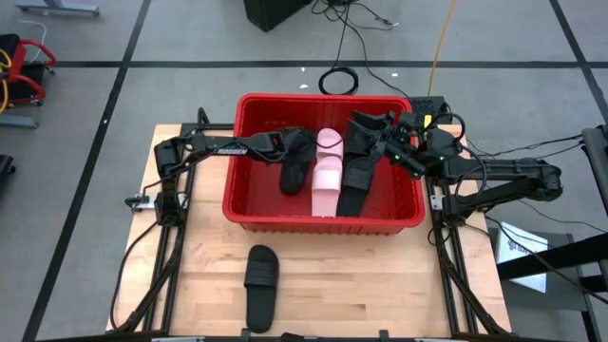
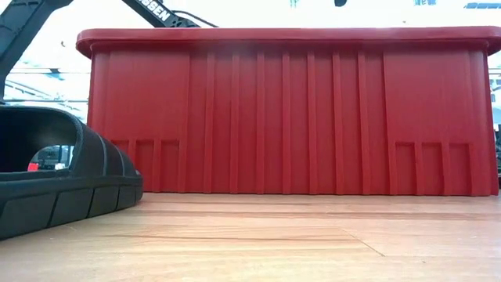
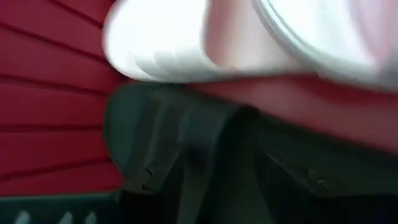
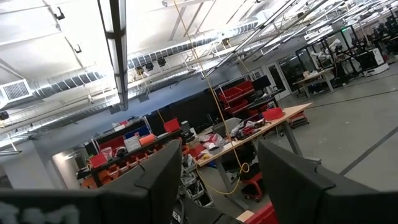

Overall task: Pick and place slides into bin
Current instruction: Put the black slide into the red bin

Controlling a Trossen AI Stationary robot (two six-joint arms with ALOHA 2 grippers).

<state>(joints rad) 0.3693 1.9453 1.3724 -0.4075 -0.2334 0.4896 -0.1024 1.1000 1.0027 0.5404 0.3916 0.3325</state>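
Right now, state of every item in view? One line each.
bin: upright on the table, holds slides.
pink slide: lying in the bin, middle.
black slide in bin: beside the pink slide, under the left pincer.
black slides by right wall: stacked in the bin.
black slide on table: outside the bin, strap up.
left pincer: open, over the bin.
right pincer: open, empty, over the bin's far right corner.

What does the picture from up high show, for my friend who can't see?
A red bin on a wooden table holds pink and black slides. The left robot arm reaches into it, and one black slide lies on the table nearby.
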